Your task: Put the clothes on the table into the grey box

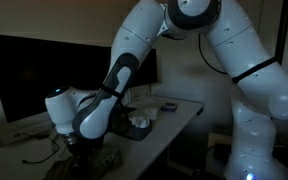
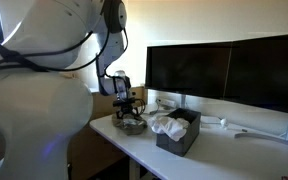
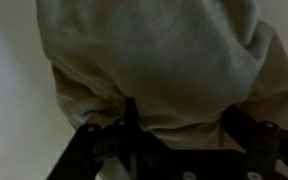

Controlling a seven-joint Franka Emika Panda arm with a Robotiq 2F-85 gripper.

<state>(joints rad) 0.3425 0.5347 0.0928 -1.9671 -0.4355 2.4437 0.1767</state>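
A crumpled grey-beige cloth (image 3: pixel 154 60) fills the wrist view and lies at the table's end in an exterior view (image 2: pixel 132 126). My gripper (image 3: pixel 182 132) is down on it, with its two dark fingers spread apart and cloth bulging between them. The gripper also shows in both exterior views (image 2: pixel 129 108) (image 1: pixel 79 142). The grey box (image 2: pixel 184 140) stands further along the table and holds a white cloth (image 2: pixel 166 125). The box also shows in an exterior view (image 1: pixel 144 130). The fingertips are visible against the cloth.
Two large dark monitors (image 2: pixel 224 70) stand behind the box along the back of the white table (image 2: pixel 234 160). A small dark object (image 1: pixel 169 106) lies on the table beyond the box. The table edge is close beside the cloth.
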